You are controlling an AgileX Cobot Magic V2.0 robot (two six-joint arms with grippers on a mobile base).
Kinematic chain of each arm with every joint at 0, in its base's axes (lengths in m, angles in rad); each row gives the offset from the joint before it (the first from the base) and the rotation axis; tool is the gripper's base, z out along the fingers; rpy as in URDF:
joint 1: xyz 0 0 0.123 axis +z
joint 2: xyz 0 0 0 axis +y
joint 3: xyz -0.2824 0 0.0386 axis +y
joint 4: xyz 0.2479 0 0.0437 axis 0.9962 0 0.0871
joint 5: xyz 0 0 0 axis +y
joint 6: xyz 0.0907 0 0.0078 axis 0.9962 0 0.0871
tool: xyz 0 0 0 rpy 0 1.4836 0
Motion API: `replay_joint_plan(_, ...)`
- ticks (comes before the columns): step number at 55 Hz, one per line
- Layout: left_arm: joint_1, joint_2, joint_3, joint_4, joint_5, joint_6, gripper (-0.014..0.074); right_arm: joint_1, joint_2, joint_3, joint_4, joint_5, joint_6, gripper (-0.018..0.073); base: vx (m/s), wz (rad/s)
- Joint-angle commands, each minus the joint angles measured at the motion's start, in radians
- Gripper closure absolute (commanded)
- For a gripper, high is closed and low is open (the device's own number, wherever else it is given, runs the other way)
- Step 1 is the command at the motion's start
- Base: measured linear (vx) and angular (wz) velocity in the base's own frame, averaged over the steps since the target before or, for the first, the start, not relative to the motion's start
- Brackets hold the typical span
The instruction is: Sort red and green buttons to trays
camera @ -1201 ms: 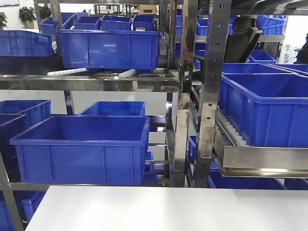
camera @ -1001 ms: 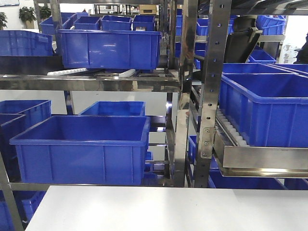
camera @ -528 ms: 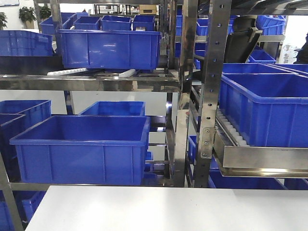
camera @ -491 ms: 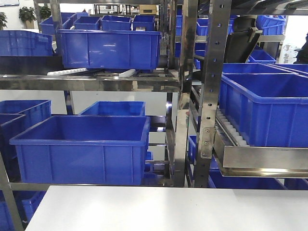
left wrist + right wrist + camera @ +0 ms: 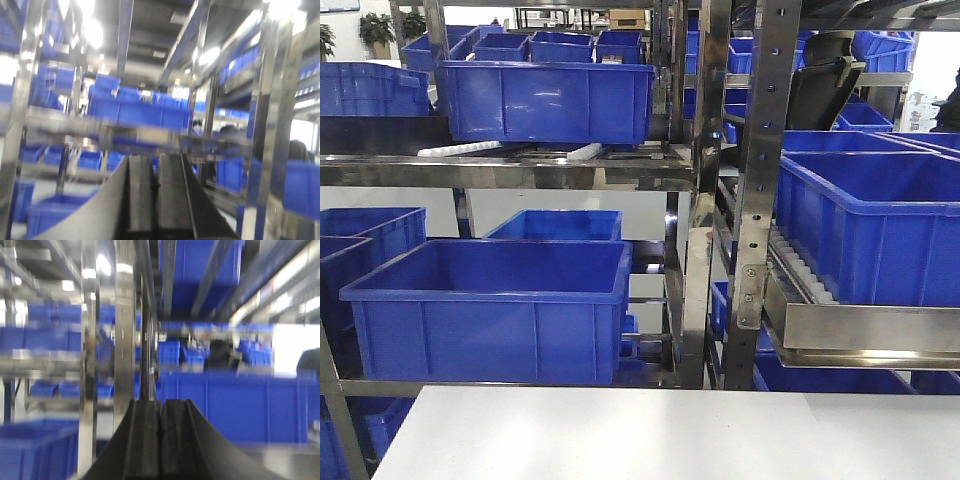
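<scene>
No red or green button and no tray shows in any view. In the left wrist view my left gripper [image 5: 155, 159] points up and out at the shelving, its two dark fingers pressed together with nothing between them. My right gripper [image 5: 160, 403] in the right wrist view is likewise shut and empty, aimed at a steel post and blue bins. Neither gripper appears in the front view, which shows only the far strip of the white table [image 5: 670, 435].
Steel racks [image 5: 752, 180] stand just beyond the table's far edge. A large blue bin [image 5: 490, 305] sits on the lower left shelf, another blue bin [image 5: 875, 220] on the sloped right shelf, and more bins [image 5: 545, 100] above.
</scene>
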Motion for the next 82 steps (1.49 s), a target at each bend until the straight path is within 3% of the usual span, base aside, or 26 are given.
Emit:
replay_joint_plan(1, -0.003, 0.141, -0.196, -0.009, 0.034, 0.082, 0.0602, -0.001, 0.118, -0.184, -0.026, -0.044, -0.015, 0.0569, 0.00, 0.00)
replay_joint_plan(7, -0.004, 0.347, -0.369, -0.010, 0.086, 0.153, 0.0602, -0.001, 0.308, -0.348, -0.032, -0.047, -0.015, 0.0569, 0.00, 0.00)
replay_joint_plan(15, -0.005, 0.558, -0.522, -0.010, 0.098, 0.165, 0.0602, -0.001, 0.485, -0.442, -0.023, -0.074, -0.006, 0.0569, 0.00, 0.00)
replay_joint_plan(36, -0.005, 0.755, -0.553, -0.010, 0.002, 0.167, 0.0551, -0.001, 0.614, -0.450, -0.022, -0.053, -0.004, 0.0526, 0.00, 0.00)
replay_joint_plan(42, -0.005, 0.761, -0.553, -0.010, -0.008, 0.168, 0.0477, -0.001, 0.614, -0.450, -0.022, -0.053, -0.004, 0.0434, 0.00, 0.00)
replay_joint_plan(56, -0.005, 0.761, -0.553, -0.010, -0.009, 0.168, 0.0193, -0.001, 0.614, -0.450, -0.023, -0.055, -0.005, 0.0041, 0.00, 0.00)
replay_joint_plan(63, -0.005, 0.761, -0.553, -0.010, -0.008, 0.166, 0.0086, -0.001, 0.614, -0.450, -0.013, -0.075, 0.001, -0.0085, 0.00, 0.00)
replay_joint_plan(71, -0.005, 0.761, -0.553, -0.011, -0.011, 0.166, 0.0059, 0.005, 0.647, -0.399, 0.013, -0.147, 0.022, -0.0088, 0.00, 0.00)
replay_joint_plan(82, -0.005, 0.761, -0.553, -0.011, -0.006, 0.166, 0.0061, 0.028, 0.803, -0.060, -0.033, -0.348, 0.078, -0.0008, 0.00, 0.00)
